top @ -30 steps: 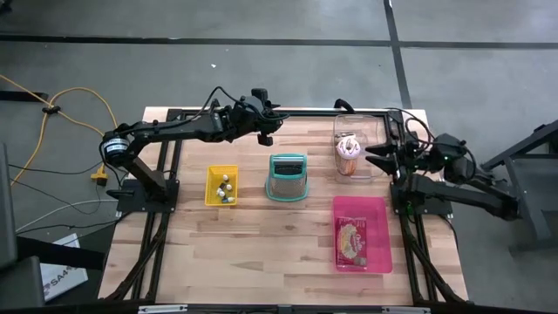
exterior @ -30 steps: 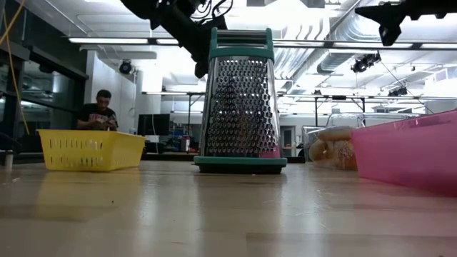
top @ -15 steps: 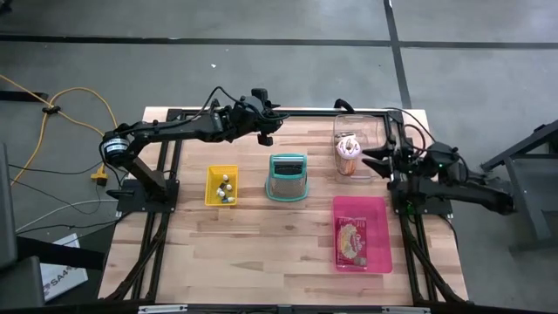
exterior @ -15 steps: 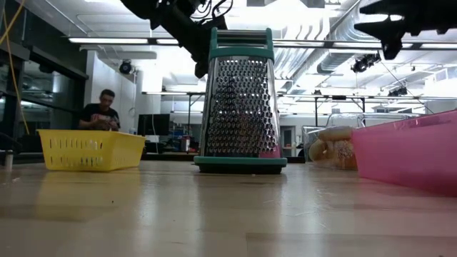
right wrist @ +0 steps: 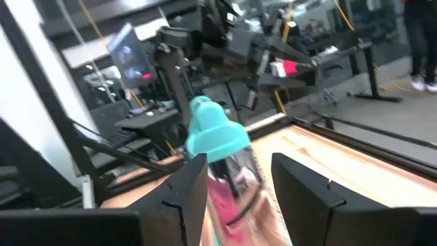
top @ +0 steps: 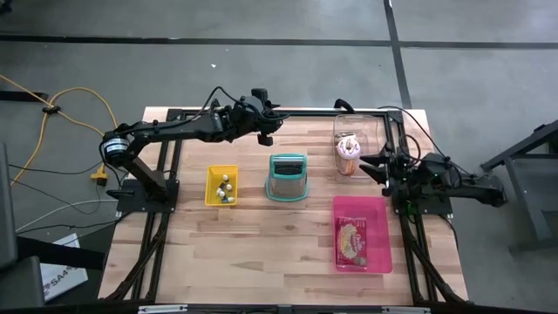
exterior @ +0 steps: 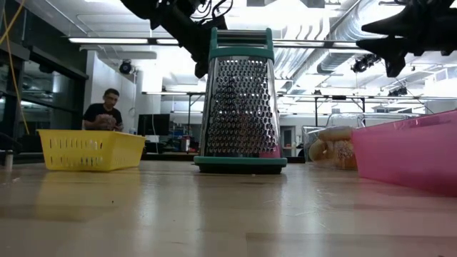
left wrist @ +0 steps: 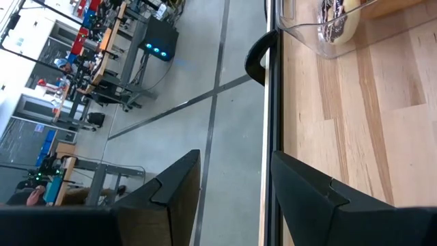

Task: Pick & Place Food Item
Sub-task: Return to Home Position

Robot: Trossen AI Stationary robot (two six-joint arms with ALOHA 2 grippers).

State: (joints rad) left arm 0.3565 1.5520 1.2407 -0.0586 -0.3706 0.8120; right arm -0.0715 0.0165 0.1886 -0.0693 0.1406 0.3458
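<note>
- Now the right pincer (top: 373, 163) has sunk a little, still just right of the transparent bin (top: 362, 126). Its arm still stretches out past the right edge of the tabletop, much as it did 1 second ago.
- Its fingers are partly open with nothing between them, as the right wrist view confirms.
- The transparent bin stands by the far right corner, and the food items (top: 349, 150) lie heaped inside it. In the low view pale, bread-like rounds show through its wall, though I cannot separate each piece.
- The left pincer (top: 265, 133) has not moved. It hangs over the far edge about midway along, fingers parted and empty.
- The grater (top: 288, 177) at mid-tabletop, the yellow basket (top: 221, 185) toward the left edge and the pink bin (top: 362, 234) toward the near right corner all sit where they were.
- Judging from this, the placing is done and only the retreat to rest remains. Both arms are stretched out and probably have yet to fold.
</note>
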